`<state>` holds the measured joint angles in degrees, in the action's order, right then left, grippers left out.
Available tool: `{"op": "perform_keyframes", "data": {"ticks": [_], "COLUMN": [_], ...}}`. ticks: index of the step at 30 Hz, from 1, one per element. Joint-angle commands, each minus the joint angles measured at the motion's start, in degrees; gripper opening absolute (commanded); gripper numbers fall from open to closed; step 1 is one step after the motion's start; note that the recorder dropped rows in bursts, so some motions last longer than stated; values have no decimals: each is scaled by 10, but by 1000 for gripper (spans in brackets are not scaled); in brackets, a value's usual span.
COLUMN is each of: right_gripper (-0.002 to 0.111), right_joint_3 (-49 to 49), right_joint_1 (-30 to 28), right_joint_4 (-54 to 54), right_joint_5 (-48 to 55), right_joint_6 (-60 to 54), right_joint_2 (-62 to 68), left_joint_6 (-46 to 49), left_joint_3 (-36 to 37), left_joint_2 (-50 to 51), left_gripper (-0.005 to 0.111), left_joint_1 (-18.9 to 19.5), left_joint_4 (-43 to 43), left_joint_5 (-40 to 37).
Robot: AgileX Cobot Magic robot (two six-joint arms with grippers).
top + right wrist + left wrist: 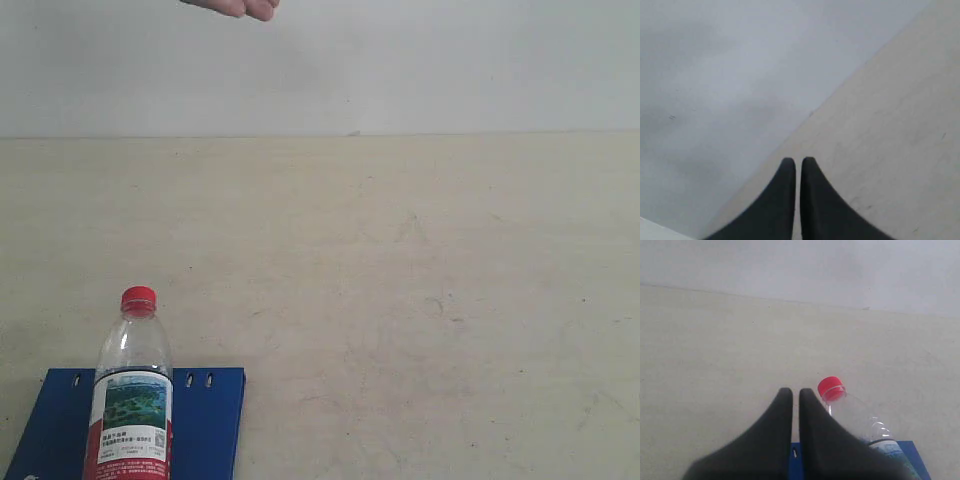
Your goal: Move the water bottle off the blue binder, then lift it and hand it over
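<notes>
The water bottle [133,400] stands upright on the blue binder [205,420] at the table's near left; its red cap [139,300] is on. In the left wrist view the water bottle [860,417] shows just beside my left gripper [796,392], which is shut with nothing in it, and a strip of the blue binder [912,452] shows beneath. My right gripper [798,162] is shut and empty over bare table. Neither gripper shows in the exterior view.
A person's hand [240,8] reaches in at the top edge of the exterior view. The beige table [420,300] runs back to a pale wall [450,60].
</notes>
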<state>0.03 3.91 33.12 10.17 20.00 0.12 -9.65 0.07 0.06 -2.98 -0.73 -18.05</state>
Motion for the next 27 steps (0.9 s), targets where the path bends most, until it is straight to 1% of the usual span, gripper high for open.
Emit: {"op": "perform_keyframes", "data": {"ticks": [1,3,5,7,10,13,15,16,18,19,20,21,22,25,26,27], "right_gripper": [0,0,0,0,0,1,6,11,20,25,28,30,31,31,31,31], "right_joint_3": [0,0,0,0,0,0,0,0,-17,-34,-51,-70,-101,-181,-211,-241], "right_joint_1": [0,0,0,0,0,0,0,0,0,0,0,0,0,0,0,0], "right_joint_4": [131,136,137,153,180,178,191,205,191,179,173,170,157,85,78,85], "right_joint_5": [117,187,221,233,224,151,57,-34,-173,-224,-240,-229,-192,-21,24,78], "right_joint_6": [44,46,41,45,65,59,59,55,18,-18,-40,-65,-88,-147,-174,-225], "right_joint_2": [-1,-1,-1,-1,-1,-1,-1,-1,-1,-1,12,32,72,209,256,316], "left_joint_6": [2,2,2,2,2,2,2,2,2,2,2,2,2,2,2,2], "left_joint_3": [-1,-1,-1,-1,-1,-1,-1,-1,-1,-1,-1,-1,-1,-1,-1,-1], "left_joint_2": [-1,-1,-1,-1,-1,-1,-1,-1,-1,-1,-1,-1,-1,-1,-1,-1], "left_gripper": [5,5,5,5,5,5,5,5,5,5,5,5,5,5,5,5], "left_joint_1": [-4,-4,-4,-4,-4,-4,-4,-4,-4,-4,-4,-4,-4,-4,-4,-4], "left_joint_4": [-1,-1,-1,-1,-1,-1,-1,-1,-1,-1,-1,-1,-1,-1,-1,-1], "left_joint_5": [5,5,5,5,5,5,5,5,5,5,5,5,5,5,5,5]}}
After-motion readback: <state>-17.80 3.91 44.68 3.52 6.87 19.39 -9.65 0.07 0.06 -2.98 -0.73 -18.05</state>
